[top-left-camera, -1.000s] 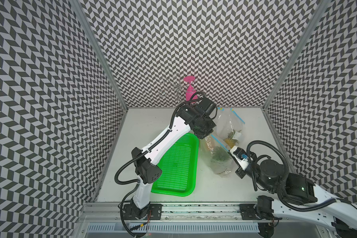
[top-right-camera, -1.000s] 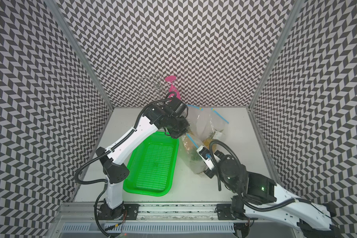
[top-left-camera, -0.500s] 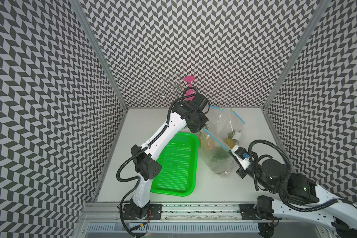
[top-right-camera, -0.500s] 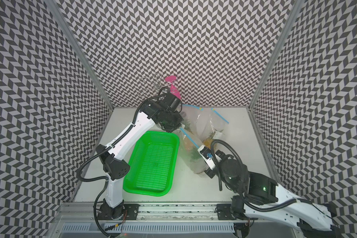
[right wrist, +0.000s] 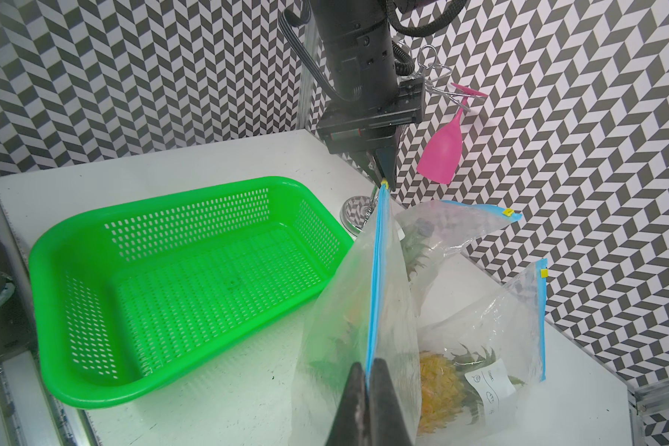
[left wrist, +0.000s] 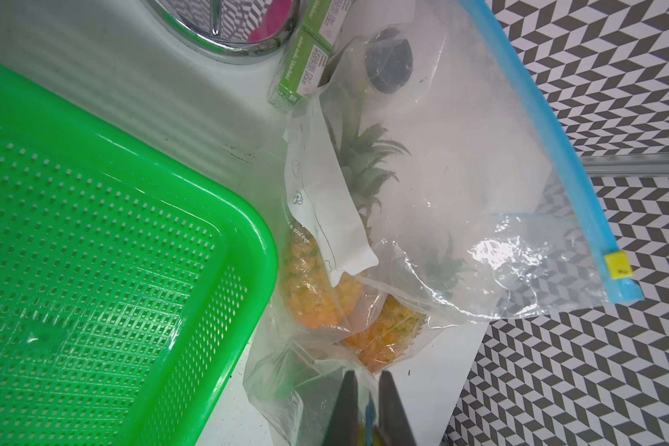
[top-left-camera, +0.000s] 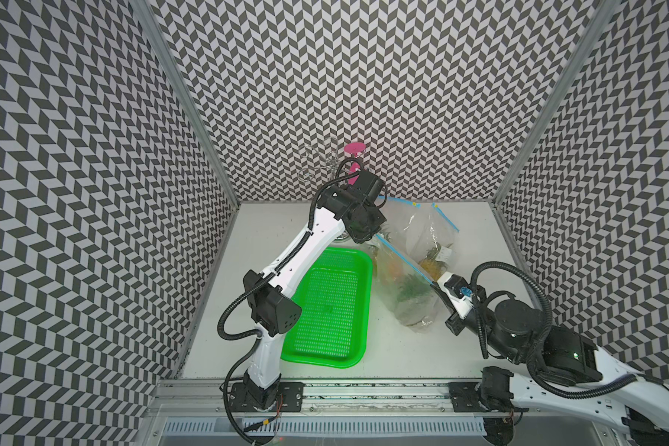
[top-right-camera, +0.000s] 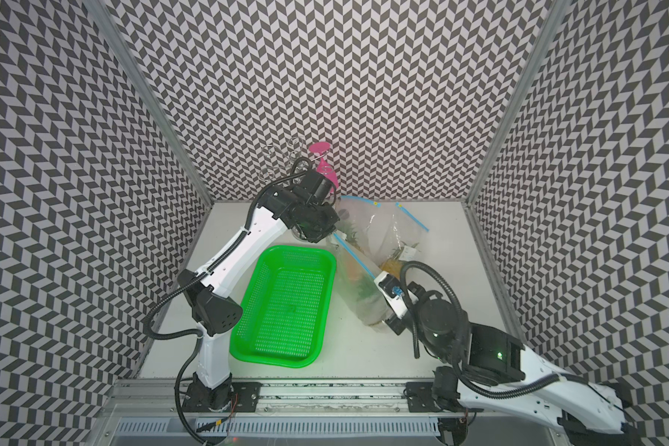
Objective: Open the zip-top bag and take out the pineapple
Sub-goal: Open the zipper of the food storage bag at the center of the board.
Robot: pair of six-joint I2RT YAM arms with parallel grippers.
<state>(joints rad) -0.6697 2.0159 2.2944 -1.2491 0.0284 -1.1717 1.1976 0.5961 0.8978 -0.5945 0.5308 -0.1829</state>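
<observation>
Zip-top bag (right wrist: 337,309) hangs by its blue zip strip (right wrist: 377,270), which is stretched taut between the two arms. Nearest, the right end effector (right wrist: 368,372) is pinched tight on the strip's near end. The pineapple (top-left-camera: 406,289) sits inside, below the strip. Farthest, the left end effector (right wrist: 385,184) is clamped on the yellow slider (right wrist: 384,180). Opening likely runs along that near-to-far line.

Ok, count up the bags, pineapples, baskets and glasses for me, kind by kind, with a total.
Clear plastic zip-top bags with blue seals: 3
Yellow pineapples with green crowns, one inside each bag: 3
Green perforated plastic basket: 1
Pink wine glass, hanging upside down: 1
Total: 8
</observation>
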